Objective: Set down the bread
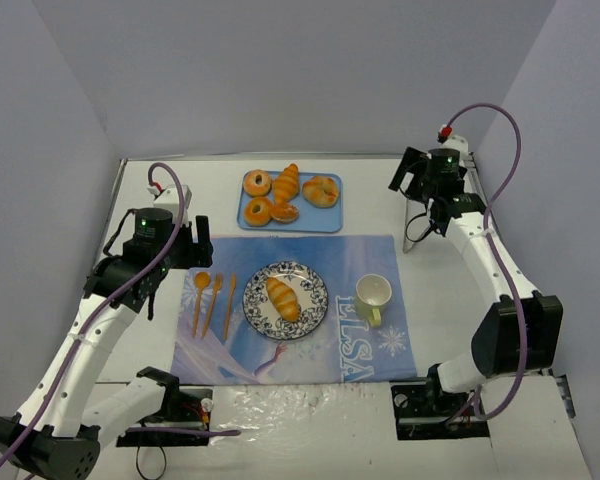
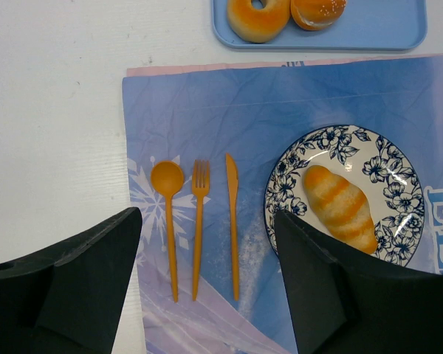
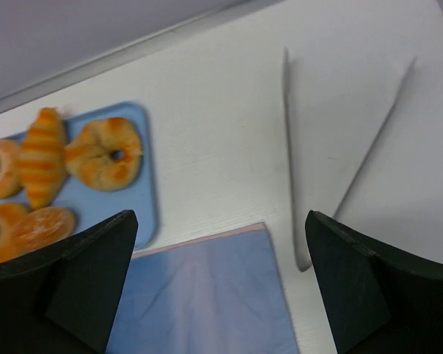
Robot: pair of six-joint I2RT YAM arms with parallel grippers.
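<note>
A white table (image 1: 150, 200) stands boxed in by plain pale grey walls (image 1: 310, 70), and a blue printed placemat (image 1: 375, 255) covers its middle.

The left tool (image 2: 207, 295) hangs over the placemat's left side. Its two black fingers (image 2: 81, 287) stand wide apart with nothing between them. Just ahead of the gap, an orange spoon (image 2: 167, 221), fork (image 2: 199, 221) and knife (image 2: 232, 221) lie side by side. Beyond its right finger sits a blue-flowered plate (image 2: 340, 136), and the bread (image 2: 341, 208) lies slantwise on it.

The right tool (image 3: 221, 295) hovers over the table's far right part, likewise spread wide and gripping nothing. Metal tongs (image 3: 288, 147) lie on the bare table ahead of it, clear of both fingers. Off to its left, a blue tray (image 3: 142, 203) carries doughnuts (image 3: 96, 166) and a deeper-orange croissant (image 3: 43, 158).

Only the overhead view takes in the pale mug (image 1: 373, 298), which stands on the placemat to the right of the plate. The tongs' two spread arms show clearly only in the right wrist view.
</note>
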